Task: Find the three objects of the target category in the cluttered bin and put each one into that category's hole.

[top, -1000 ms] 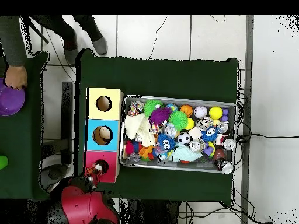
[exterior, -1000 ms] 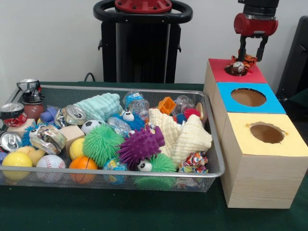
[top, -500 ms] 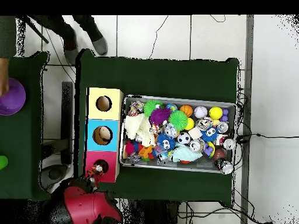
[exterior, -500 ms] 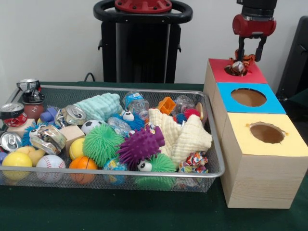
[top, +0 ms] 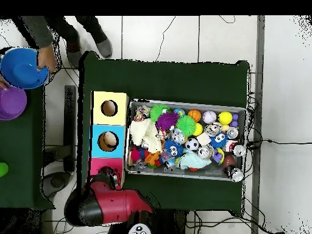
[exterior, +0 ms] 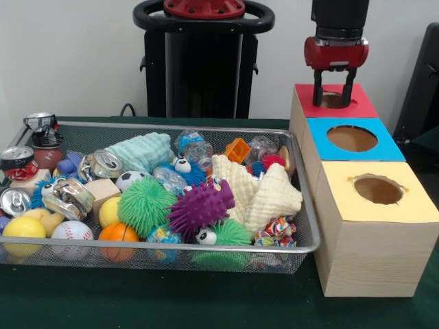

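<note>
Front view: our gripper (exterior: pixel 335 94) hangs over the hole of the red box (exterior: pixel 357 105), fingers apart w/ nothing between them, so we read it as empty & free to go back for more. Red hole (exterior: pixel 333 100) sits just below the fingers; we can't see inside it, so no telling what's in there. Blue box (exterior: pixel 352 140) and yellow box (exterior: pixel 379 192) line up toward the camera, holes up, so things can be dropped straight in from above. Wire bin (exterior: pixel 302 243) sits just beside the boxes, prob. to keep carries short. It's packed: spiky purple ball (exterior: pixel 200 208), green fuzzy ball (exterior: pixel 143 203), baseball (exterior: pixel 70 232), cans (exterior: pixel 15 162), cream cloths (exterior: pixel 259 193). Target category isn't clear to us, so remaining targets are somewhere in that pile. Overhead view: a person (top: pixel 46 58) holds a blue bowl (top: pixel 22 67) at a side table, well apart from the arm.
</note>
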Robot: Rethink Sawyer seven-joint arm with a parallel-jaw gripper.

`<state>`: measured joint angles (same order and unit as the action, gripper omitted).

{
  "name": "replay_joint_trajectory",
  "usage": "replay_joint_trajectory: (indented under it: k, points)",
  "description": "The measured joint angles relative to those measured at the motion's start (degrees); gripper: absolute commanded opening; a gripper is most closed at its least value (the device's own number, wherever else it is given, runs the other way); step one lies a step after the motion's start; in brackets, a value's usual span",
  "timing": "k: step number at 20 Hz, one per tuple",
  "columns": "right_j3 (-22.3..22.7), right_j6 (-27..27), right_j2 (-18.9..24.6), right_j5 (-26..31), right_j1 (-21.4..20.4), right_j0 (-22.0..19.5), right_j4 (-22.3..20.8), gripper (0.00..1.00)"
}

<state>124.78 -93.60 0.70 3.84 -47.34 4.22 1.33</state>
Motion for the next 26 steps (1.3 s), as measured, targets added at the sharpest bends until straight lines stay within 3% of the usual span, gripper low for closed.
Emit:
replay_joint_trajectory:
  k: [18, 26]
  points:
    - [0.41, 0.00, 6.58, 3.29, -0.77, -7.67, -3.97, 1.00]
    - [-1.96, -0.01, 11.28, 10.94, 0.11, -14.03, -4.03, 1.00]
